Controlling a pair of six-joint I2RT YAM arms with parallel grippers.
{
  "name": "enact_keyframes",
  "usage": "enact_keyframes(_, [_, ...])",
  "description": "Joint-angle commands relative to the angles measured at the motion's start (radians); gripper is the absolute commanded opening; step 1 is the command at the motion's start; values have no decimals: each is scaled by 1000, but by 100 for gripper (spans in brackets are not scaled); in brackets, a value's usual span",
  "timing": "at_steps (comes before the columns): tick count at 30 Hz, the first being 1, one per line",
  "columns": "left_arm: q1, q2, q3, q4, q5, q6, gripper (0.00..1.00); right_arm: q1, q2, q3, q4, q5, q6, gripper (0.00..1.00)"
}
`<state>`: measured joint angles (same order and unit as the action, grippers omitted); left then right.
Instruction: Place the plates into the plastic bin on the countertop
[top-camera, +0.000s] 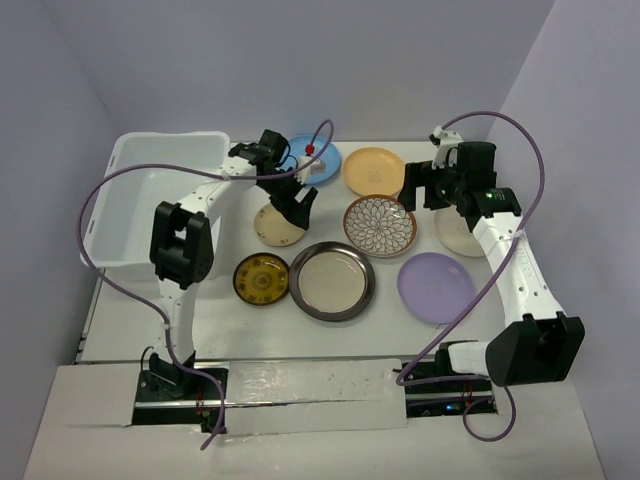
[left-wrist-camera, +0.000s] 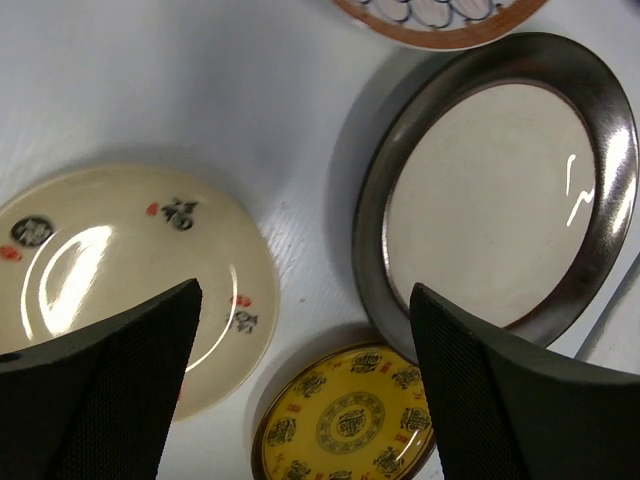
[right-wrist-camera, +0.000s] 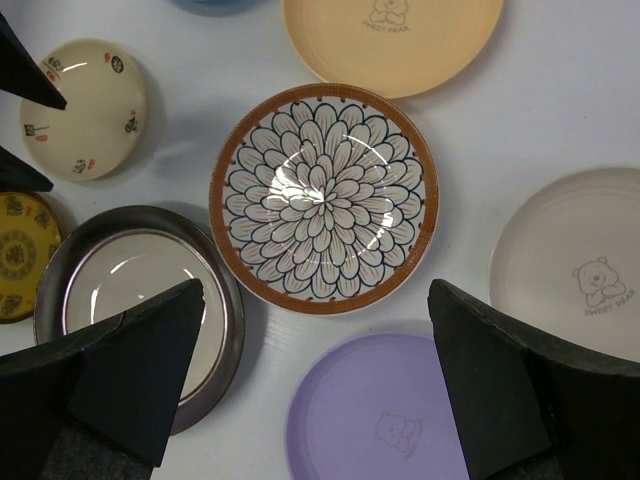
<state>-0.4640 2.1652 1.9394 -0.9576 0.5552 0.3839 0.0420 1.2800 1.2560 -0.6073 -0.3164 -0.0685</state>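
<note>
Several plates lie on the white countertop (top-camera: 470, 330): blue (top-camera: 327, 152), orange (top-camera: 373, 171), brown-white floral (top-camera: 380, 225), cream (top-camera: 455, 238), lavender (top-camera: 435, 287), dark-rimmed (top-camera: 332, 281), gold-patterned (top-camera: 261, 279) and a small cream one (top-camera: 276, 230). The white plastic bin (top-camera: 110, 235) stands at the back left with nothing showing inside. My left gripper (top-camera: 295, 205) hangs open over the small cream plate (left-wrist-camera: 110, 260), beside the dark-rimmed plate (left-wrist-camera: 490, 200) and the gold-patterned plate (left-wrist-camera: 345, 420). My right gripper (top-camera: 425, 185) is open above the floral plate (right-wrist-camera: 325, 195) and the lavender plate (right-wrist-camera: 380, 410), holding nothing.
Pale lilac walls (top-camera: 590, 150) close in the back and both sides. Purple cables (top-camera: 120, 280) loop from each arm over the counter. A white strip (top-camera: 310, 395) runs along the near edge between the arm bases.
</note>
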Motion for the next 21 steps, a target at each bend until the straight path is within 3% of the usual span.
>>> enact_keyframes(1, [-64,29,70,-36,51,68,90,-27,-41,9,-17,-55,4,100])
enact_keyframes(8, [-68,150,87,-76,131,124,83,-34,-47,23,-43,-64,-3,100])
enact_keyframes(21, [-104,176,-30,-20,159,208,78,-34,-31,25,-48,-70,-6,100])
